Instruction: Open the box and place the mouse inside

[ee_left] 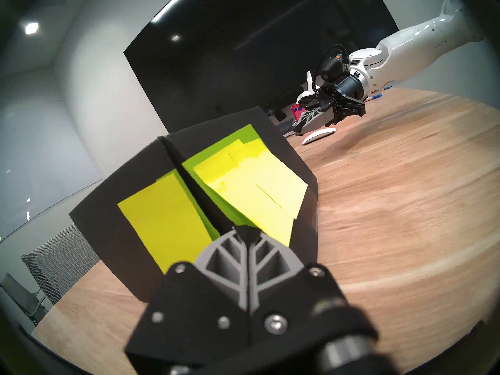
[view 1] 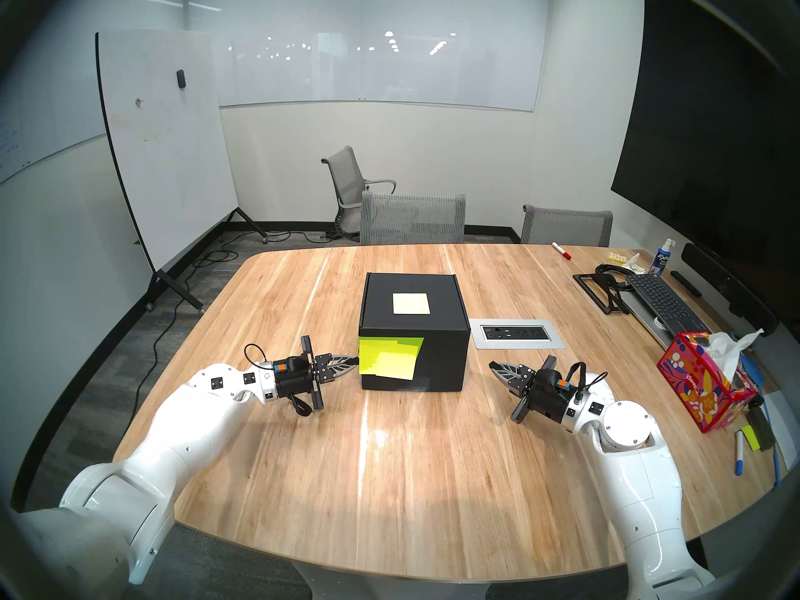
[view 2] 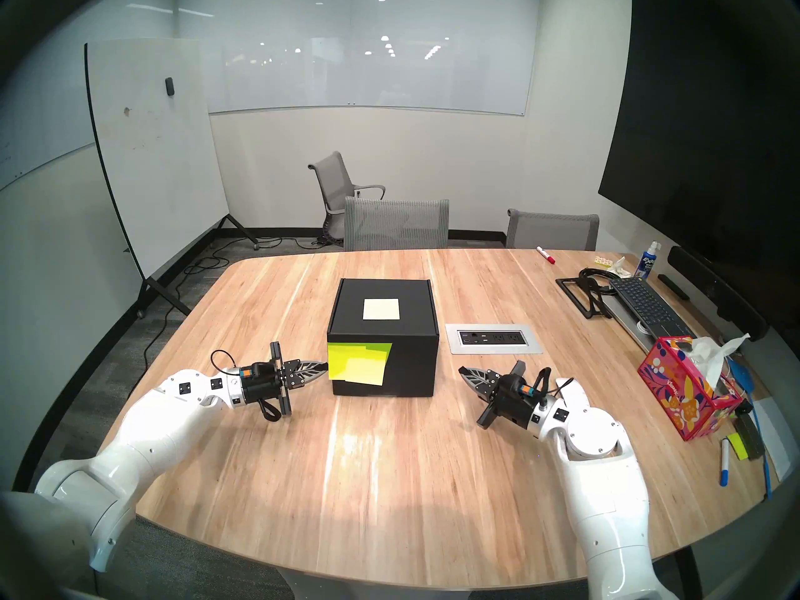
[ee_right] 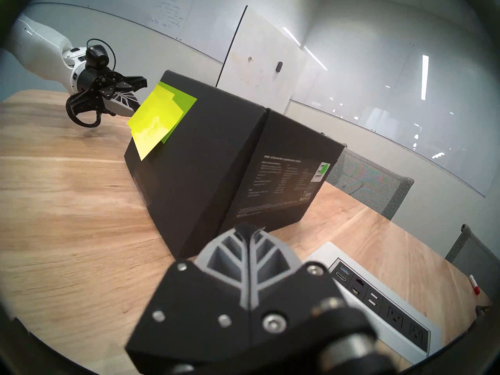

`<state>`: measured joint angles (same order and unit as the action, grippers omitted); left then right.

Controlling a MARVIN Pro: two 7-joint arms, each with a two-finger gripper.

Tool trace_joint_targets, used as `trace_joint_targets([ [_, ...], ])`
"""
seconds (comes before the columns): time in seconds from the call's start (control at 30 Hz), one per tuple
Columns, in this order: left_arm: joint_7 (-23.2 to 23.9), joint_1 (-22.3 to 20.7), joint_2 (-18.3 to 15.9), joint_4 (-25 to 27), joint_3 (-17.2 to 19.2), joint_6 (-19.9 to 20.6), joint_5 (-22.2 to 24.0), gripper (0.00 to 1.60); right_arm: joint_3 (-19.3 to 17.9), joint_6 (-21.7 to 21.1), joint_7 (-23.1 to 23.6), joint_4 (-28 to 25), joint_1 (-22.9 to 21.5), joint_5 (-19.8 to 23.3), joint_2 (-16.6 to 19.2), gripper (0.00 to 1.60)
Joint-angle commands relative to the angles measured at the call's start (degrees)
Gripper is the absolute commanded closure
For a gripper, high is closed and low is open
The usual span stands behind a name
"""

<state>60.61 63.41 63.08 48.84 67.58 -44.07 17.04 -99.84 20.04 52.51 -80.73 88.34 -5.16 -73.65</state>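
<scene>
The black box (view 1: pixel 413 333) is seen in the middle of the frame, lid down. The left gripper (view 1: pixel 353 360), jaws pressed together on nothing, is closest, its tip just beside the box's yellow notes (view 1: pixel 389 356). The right gripper (view 1: pixel 493 365), also pressed together and empty, is kept further off. The mouse (ee_left: pixel 319 139) is seen just under it.

Box (view 1: pixel 414 326) mid-table (view 1: pixel 389 478) (lid shut); mouse (ee_left: pixel 318 136) under right gripper (ee_left: pixel 299 131).

Arms: glossy white shells, small black square ports, silver screws. Wrists: black cylindrical housing, orange-blue marker, looped black cable. Left gripper (view 1: pixel 353 361), right gripper (view 1: pixel 493 366): black screwed plates, grey leaf-ribbed fingers (ee_left: pixel 230 260).
</scene>
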Motion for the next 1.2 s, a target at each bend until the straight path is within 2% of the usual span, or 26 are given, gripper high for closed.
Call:
trace_joint_targets([
  [0.0, 1.10, -0.93, 0.08, 0.91, -0.18, 0.41, 0.60, 1.60, -0.28, 0.43, -0.15, -0.34, -1.23, 0.41, 0.05, 1.60],
  [1.17, 1.33, -0.97, 0.32, 0.56, -0.83, 0.32, 0.88, 1.60, 2.03, 2.04, -0.73, 2.75, -3.53, -1.89, -0.28, 1.60],
])
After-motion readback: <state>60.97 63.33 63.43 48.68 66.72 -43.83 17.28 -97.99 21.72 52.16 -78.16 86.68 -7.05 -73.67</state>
